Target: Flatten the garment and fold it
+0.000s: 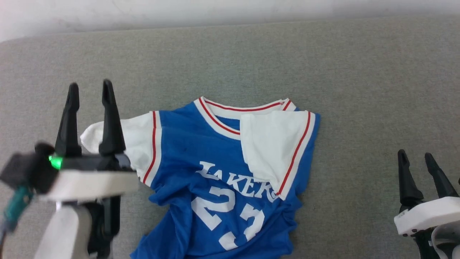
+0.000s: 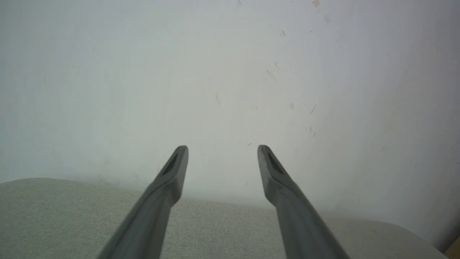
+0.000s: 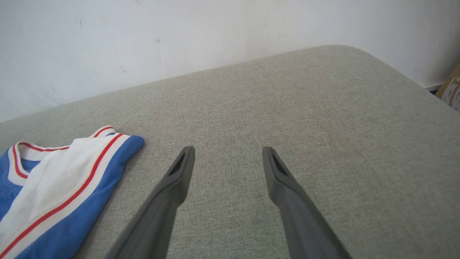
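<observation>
Garment (image 1: 201, 151) was in neither gripper. Left gripper (image 1: 90, 85): fingers spread wide with nothing between them, just beside the garment on the robot's left. In the head view one finger crossed in front of the garment's white sleeve on that side; couldn't tell whether it touched the cloth. Its wrist view looked past the tips, away from the garment, at the wall (image 2: 215, 72). A green light (image 1: 54, 162) was lit at the base of those fingers. Right gripper (image 1: 415, 154): fingers also apart and empty, well clear of the garment on the robot's right, with bare grey cushion (image 1: 359, 90) between it and the cloth. The garment lay front-up on the cushion, collar toward the wall, "LAKERS 23" print showing. The sleeve on the robot's left lay spread out sideways. The sleeve on the robot's right was folded inward over the chest, covering the end of the lettering, its red-striped trim running diagonally down from the shoulder. Below the print the blue body was bunched and wrinkled, narrower than at the shoulders. The hem ran off the bottom edge of the head view, so its lay couldn't be told. The cushion's far edge sat beyond the collar, against the wall.
</observation>
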{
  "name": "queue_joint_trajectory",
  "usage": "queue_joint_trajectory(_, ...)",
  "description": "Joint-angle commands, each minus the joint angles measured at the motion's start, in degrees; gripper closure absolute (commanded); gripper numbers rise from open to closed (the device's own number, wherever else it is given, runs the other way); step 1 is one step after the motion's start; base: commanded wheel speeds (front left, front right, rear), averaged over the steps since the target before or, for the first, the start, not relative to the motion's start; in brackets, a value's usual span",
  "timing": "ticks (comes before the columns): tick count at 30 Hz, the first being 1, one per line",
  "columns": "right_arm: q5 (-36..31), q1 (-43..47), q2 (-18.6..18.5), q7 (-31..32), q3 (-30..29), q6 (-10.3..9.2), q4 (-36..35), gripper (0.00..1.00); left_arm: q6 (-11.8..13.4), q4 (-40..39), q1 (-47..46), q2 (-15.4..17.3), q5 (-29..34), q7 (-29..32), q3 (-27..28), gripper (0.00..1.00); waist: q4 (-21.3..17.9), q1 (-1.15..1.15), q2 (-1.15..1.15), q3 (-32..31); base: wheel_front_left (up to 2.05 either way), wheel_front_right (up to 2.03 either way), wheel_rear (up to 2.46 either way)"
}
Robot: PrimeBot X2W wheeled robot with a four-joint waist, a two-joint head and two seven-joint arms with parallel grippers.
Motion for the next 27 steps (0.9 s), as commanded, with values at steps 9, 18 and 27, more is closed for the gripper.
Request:
queue_joint_trajectory(9, 0.30, 2.47, 0.14, 0.02, 1.42, -0.04, -1.61, 0.00, 0.99, -10.72, 13.89, -7.73, 14.78, -0.86, 3.75, 0.00, 0.56, 0.00, -0.01, -0.39, 0.00, 0.00, 0.00)
queue_joint_trajectory(18, -6.78, -2.03, 0.14, 7.71, 8.77, -0.04, -6.26, 0.00, -3.88, -9.13, 13.33, -12.27, 18.32, -0.87, 5.37, 0.00, 3.11, 0.00, -0.01, 0.15, 0.00, 0.00, 0.00)
queue_joint_trajectory(27, -12.83, -8.94, -0.53, 21.92, 18.98, -0.04, -1.42, 0.00, -6.73, -6.34, 11.77, -14.14, 19.27, -0.87, 5.31, 0.00, 6.42, 0.00, -0.01, 1.62, 0.00, 0.00, 0.00)
